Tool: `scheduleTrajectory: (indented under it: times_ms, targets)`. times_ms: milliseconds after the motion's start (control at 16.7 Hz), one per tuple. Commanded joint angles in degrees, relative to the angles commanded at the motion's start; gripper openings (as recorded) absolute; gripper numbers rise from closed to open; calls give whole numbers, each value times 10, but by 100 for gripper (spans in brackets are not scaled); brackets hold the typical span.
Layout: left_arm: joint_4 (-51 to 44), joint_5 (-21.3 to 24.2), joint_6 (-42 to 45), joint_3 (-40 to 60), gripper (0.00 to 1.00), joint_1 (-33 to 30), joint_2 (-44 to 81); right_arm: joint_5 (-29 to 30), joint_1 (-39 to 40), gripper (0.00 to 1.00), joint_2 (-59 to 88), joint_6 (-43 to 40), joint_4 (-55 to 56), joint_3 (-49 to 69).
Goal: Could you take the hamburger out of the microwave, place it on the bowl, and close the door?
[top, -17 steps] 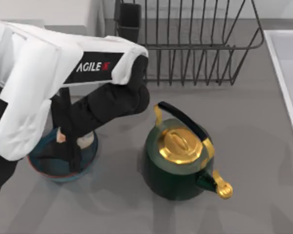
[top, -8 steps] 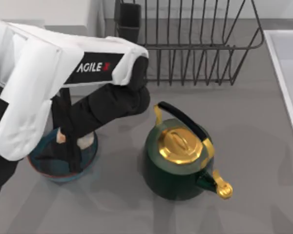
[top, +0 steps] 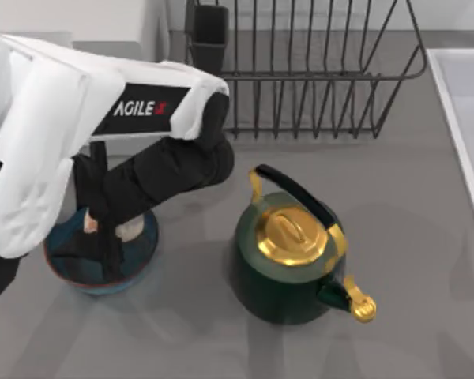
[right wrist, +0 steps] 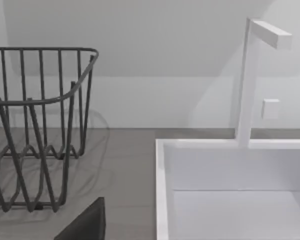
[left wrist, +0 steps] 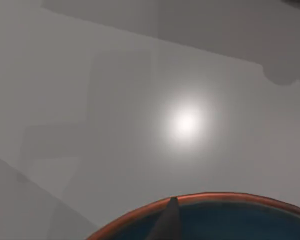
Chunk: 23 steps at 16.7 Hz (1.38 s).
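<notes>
Now your left claw (top: 104,237) has shifted slightly over the bowl (top: 138,257), hamburger (top: 129,230) beneath, grip state unclear.

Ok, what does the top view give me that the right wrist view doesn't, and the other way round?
Top view: my left gripper low over the bowl on the table's left, the hamburger beside it over the bowl, and the green and gold kettle to the bowl's right. Right wrist view: the white faucet standing behind the sink. Both: the wire dish rack and the sink.
</notes>
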Motion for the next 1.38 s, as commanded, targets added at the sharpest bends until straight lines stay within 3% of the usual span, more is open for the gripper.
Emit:
scheduleTrajectory:
  times_ms: [840, 1380]
  targets:
    - [68, 0, 13, -47, 0, 11, 26, 0, 0, 100, 0, 0, 0, 0]
    - [68, 0, 13, -47, 68, 11, 26, 0, 0, 100, 0, 0, 0, 0]
